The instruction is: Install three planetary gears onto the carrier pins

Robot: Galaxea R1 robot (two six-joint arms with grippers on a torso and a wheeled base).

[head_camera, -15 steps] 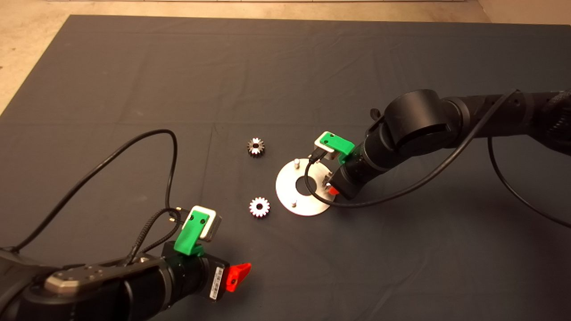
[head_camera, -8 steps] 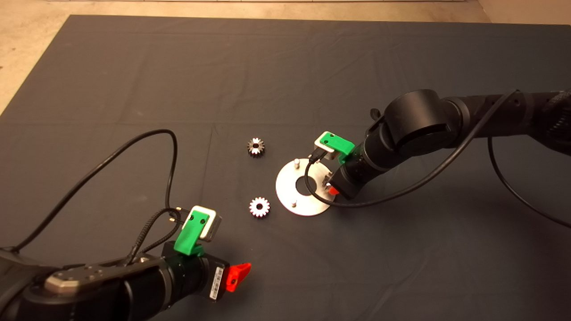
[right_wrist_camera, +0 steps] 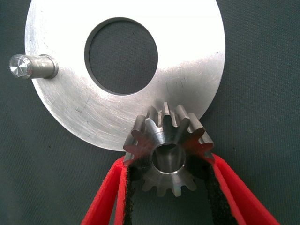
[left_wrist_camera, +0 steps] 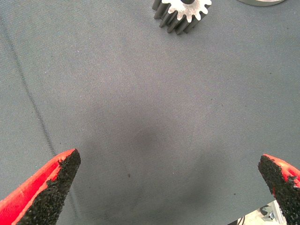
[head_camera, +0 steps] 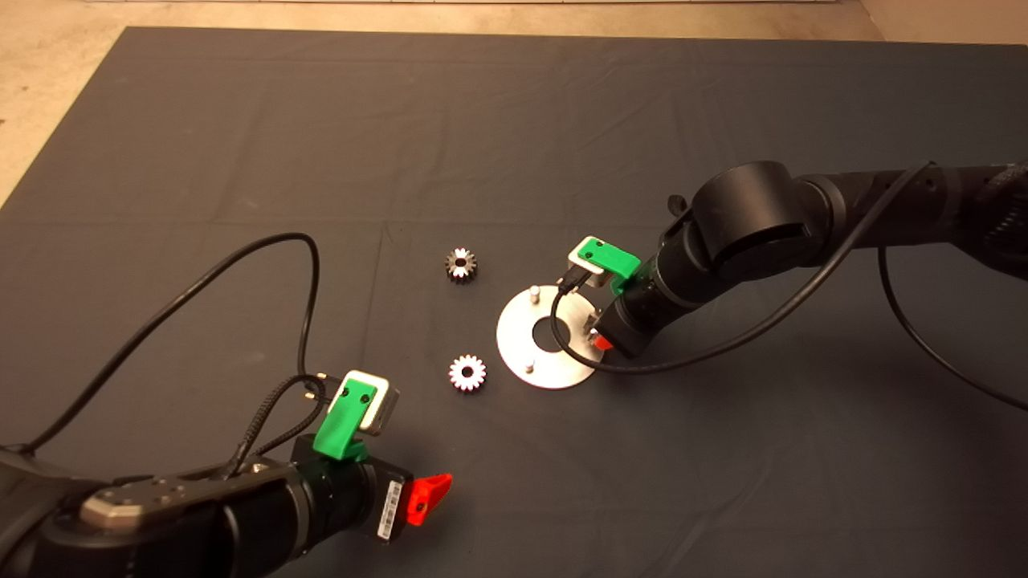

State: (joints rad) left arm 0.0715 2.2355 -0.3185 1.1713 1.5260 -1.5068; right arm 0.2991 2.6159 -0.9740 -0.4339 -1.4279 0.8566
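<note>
A shiny round plate [head_camera: 522, 341] with a large centre hole lies mid-mat. Two carrier pins [head_camera: 533, 294] [head_camera: 529, 368] show on it; the third is hidden under my right arm. My right gripper [head_camera: 598, 341] is at the plate's right rim, shut on a planetary gear [right_wrist_camera: 168, 154] held over the rim of the plate [right_wrist_camera: 187, 61], away from the one pin [right_wrist_camera: 28, 65] that shows. Two more gears lie on the mat left of the plate, one farther back [head_camera: 460, 264] and one nearer [head_camera: 467, 373]. My left gripper [head_camera: 426, 494] is open and empty, with the nearer gear [left_wrist_camera: 183, 11] ahead of it.
Black cables loop from both wrists, one lying across the plate [head_camera: 562, 353]. The dark mat [head_camera: 241, 160] ends at a tan floor [head_camera: 48, 96] at the far left.
My right gripper with its gear has edged very slightly to the right. The left arm and the two loose gears have not moved.
</note>
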